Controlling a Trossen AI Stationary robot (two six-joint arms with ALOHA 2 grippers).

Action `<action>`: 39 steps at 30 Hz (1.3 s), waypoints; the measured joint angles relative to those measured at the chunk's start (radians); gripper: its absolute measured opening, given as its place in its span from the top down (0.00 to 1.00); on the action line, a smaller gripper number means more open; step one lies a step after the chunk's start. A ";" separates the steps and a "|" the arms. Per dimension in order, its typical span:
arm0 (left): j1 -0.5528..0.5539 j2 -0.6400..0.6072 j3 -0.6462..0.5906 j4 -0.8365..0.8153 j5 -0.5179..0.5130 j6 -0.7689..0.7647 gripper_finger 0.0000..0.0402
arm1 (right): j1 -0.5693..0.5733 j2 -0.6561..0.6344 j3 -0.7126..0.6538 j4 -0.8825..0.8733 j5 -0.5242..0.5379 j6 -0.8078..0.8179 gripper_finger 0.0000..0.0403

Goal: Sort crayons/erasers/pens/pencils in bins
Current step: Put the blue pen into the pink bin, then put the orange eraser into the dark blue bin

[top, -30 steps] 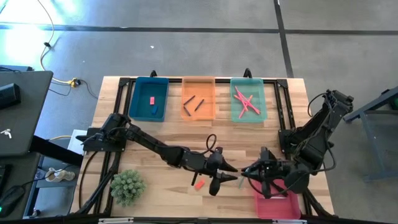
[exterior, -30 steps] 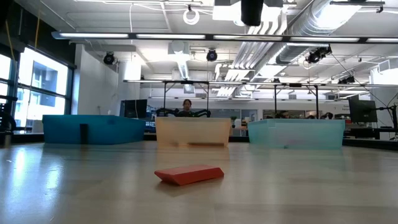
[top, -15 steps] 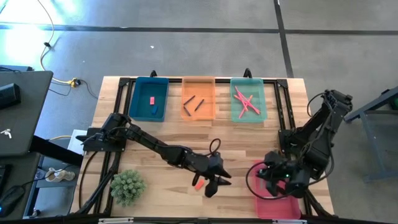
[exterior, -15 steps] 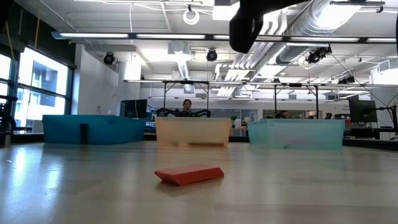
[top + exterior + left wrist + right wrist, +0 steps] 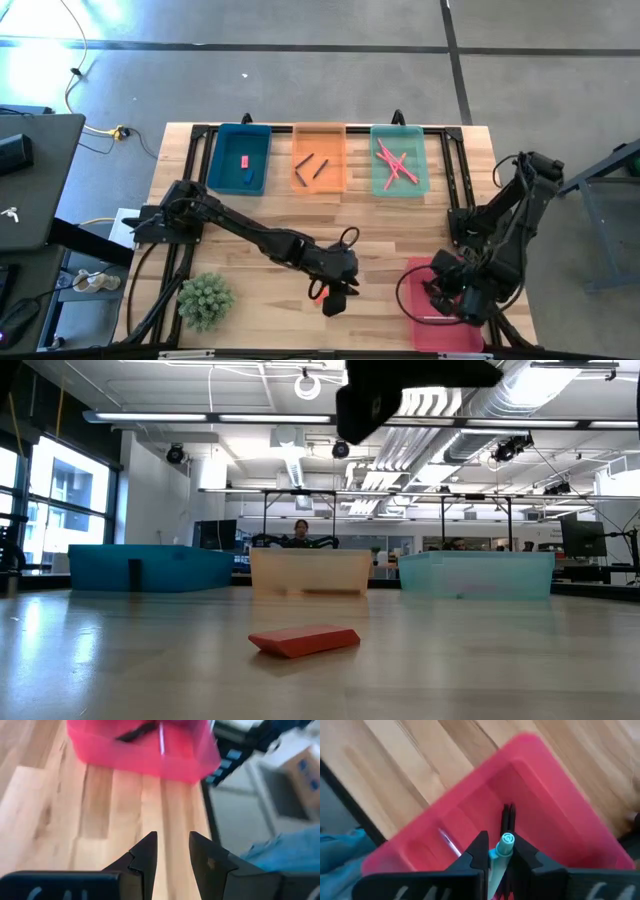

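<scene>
An orange-red eraser [image 5: 317, 293] [image 5: 303, 641] lies flat on the wood near the table's front middle. My left gripper [image 5: 333, 302] [image 5: 172, 851] hangs just right of it and above it, open, with nothing between its fingers. My right gripper [image 5: 441, 300] [image 5: 500, 855] hovers over the red-pink bin [image 5: 455, 337] [image 5: 470, 785] at the near right, shut on a pen [image 5: 504, 846] with a light teal end. A black pen [image 5: 508, 815] and a pale one [image 5: 448, 841] lie in that bin. My right gripper pinches the pen's shaft just behind its teal end [image 5: 495, 854] between its two fingers. The fingers point steeply down from above. The pen runs along the fingers, its teal end about level with their ends, and it is clear of the bin's floor.
Along the far edge stand a dark blue bin [image 5: 240, 158] with erasers, an orange bin [image 5: 319, 158] with dark stubs and a light teal bin [image 5: 399, 160] with pink pencils. A small green plant [image 5: 205, 300] sits at the near left corner.
My right gripper has carried the pen toward the table's right and near edges, from the bare wood to above the red-pink bin, sinking and tipping to point steeply down. My left gripper has tipped and drawn a little toward the eraser, which has not moved.
</scene>
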 joint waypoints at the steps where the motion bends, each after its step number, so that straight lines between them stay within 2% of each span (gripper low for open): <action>1: 0.000 0.000 0.026 -0.057 0.000 0.016 0.75 | 0.000 0.018 0.000 0.002 -0.013 0.002 0.94; 9: -0.006 -0.004 0.163 -0.402 -0.076 0.040 0.76 | 0.000 0.130 0.000 0.051 -0.045 0.005 0.94; 14: -0.024 -0.003 0.170 -0.512 -0.134 -0.038 0.76 | 0.000 0.181 0.000 0.062 -0.082 0.006 0.94; 19: -0.055 -0.003 0.171 -0.555 -0.148 -0.121 0.76 | 0.000 0.198 0.000 0.064 -0.162 0.036 0.94; 23: -0.077 -0.003 0.170 -0.550 -0.184 -0.127 0.76 | 0.000 0.198 0.000 0.067 -0.169 0.055 0.92; 30: -0.088 -0.003 0.171 -0.549 -0.191 -0.182 0.74 | 0.000 0.198 0.000 0.069 -0.169 0.056 0.76; 34: -0.088 -0.003 0.170 -0.549 -0.189 -0.205 0.69 | 0.000 0.198 0.000 0.054 -0.165 0.057 0.67; 39: -0.088 0.002 0.170 -0.550 -0.153 -0.272 0.58 | 0.000 0.183 0.000 0.035 -0.163 0.059 0.64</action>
